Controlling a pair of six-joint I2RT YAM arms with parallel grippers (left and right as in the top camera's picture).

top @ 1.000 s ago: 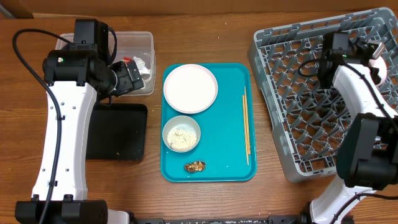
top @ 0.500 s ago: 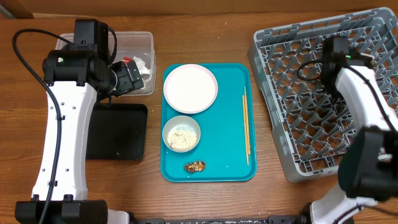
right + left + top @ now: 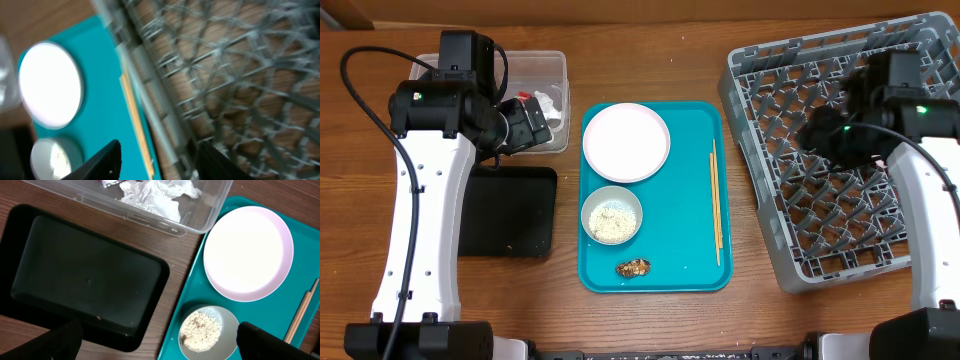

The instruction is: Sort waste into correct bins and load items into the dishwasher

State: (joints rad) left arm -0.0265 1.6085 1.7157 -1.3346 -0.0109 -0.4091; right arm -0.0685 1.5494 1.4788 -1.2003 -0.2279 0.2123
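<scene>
Right gripper [image 3: 159, 150], left gripper [image 3: 157, 328]: jaws parted, empty. Thin wooden chopsticks [image 3: 716, 202]: best pinched crosswise, mid-length, both together.

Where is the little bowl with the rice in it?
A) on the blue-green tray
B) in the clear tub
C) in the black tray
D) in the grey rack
A: the bowl of rice sits on the teal tray, just below the plate, not in the rack or either bin.
</scene>
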